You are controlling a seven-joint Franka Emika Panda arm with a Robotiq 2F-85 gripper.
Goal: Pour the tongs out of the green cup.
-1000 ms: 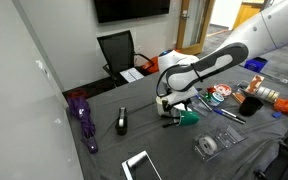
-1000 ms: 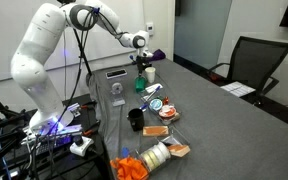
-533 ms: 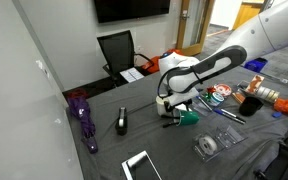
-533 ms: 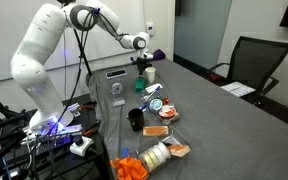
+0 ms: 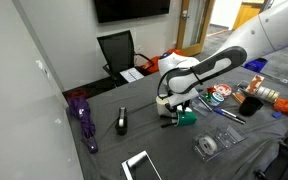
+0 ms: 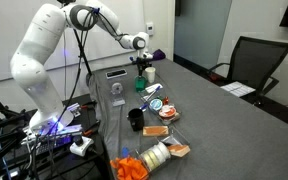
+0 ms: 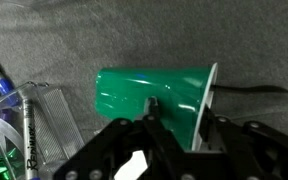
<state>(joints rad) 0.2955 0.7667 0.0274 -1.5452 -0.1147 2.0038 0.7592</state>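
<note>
Fingers (image 7: 150, 112): still closing on the small teal-green plastic cup (image 7: 144, 90) close to its rim. One black finger is seen pressed flat on the outer wall, and the other is mostly hidden behind the rim.
Cup position: tipped right over on its side, with the mouth turned toward the right of the wrist view and the base toward the left. Whether it's actually touching the grey cloth-covered table (image 7: 104, 35) can't be told.
Cup from outside: in an exterior view the teal-green plastic cup (image 5: 188, 117) is spotted low over the table, right under the wrist. It's pretty tiny at this size.
Tongs: the slim dark tongs (image 7: 252, 92) are seen poking out of the cup's mouth, with a thin arm stretched out over the table to the right. The rest is hidden inside the cup.
Arm: the white robot arm (image 6: 44, 50) is bent over the table from its base at the edge.
Left of the cup base: a clear plastic case with pens (image 7: 39, 115) is laid just beside it in the wrist view.
Other stuff nearby: a chunky black stapler-like device (image 5: 122, 121) is parked well apart from the cup. A white cup (image 6: 151, 73) is stood just beside the wrist, and a black cup (image 6: 135, 119) sits further along the table.
Background: a black office chair (image 5: 117, 48) is pushed up behind the table.
</note>
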